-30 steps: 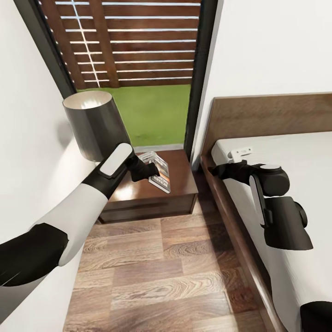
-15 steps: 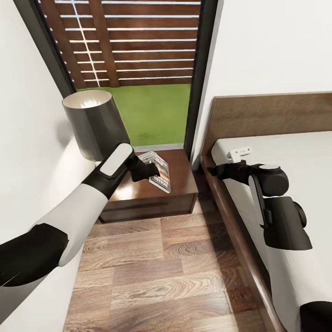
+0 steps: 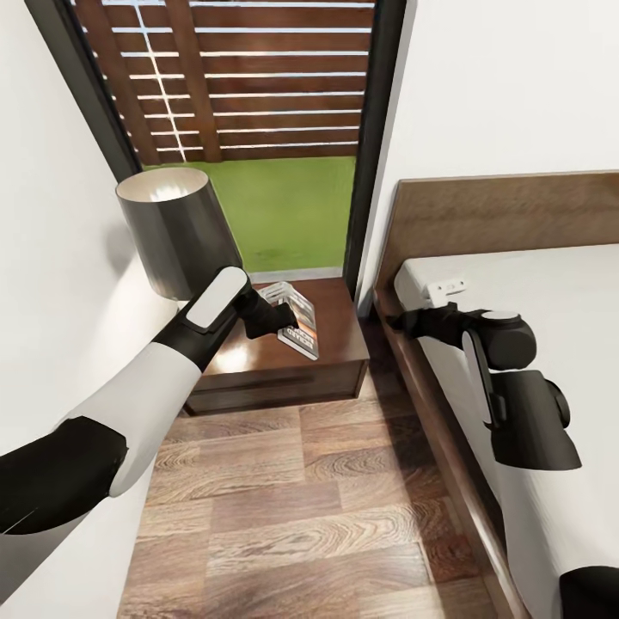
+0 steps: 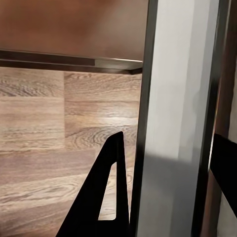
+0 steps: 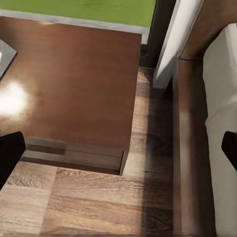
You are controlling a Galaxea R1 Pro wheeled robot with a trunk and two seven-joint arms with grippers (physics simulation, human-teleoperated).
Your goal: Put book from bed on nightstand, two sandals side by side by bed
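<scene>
Small thin paperback book (image 3: 294,318) with light-and-dark cover and lettering: tilted over the glossy reddish-brown nightstand counter (image 3: 335,344), one edge raised, clamped by the left pincer (image 3: 277,319). Position unchanged across the last second; release not yet made, so book placement judged nearly complete. Dark cylindrical lamp shade (image 3: 178,230) just beside the left arm. Right pincer (image 3: 402,320): drifted slightly downward over the edge of the low bed (image 3: 550,292) with dark wooden frame and off-white mattress; fingers spread wide in the right wrist view, holding nothing. Small white part of the right wrist above the mattress corner. Brown wood-plank floor (image 3: 301,490) between counter and bed.
</scene>
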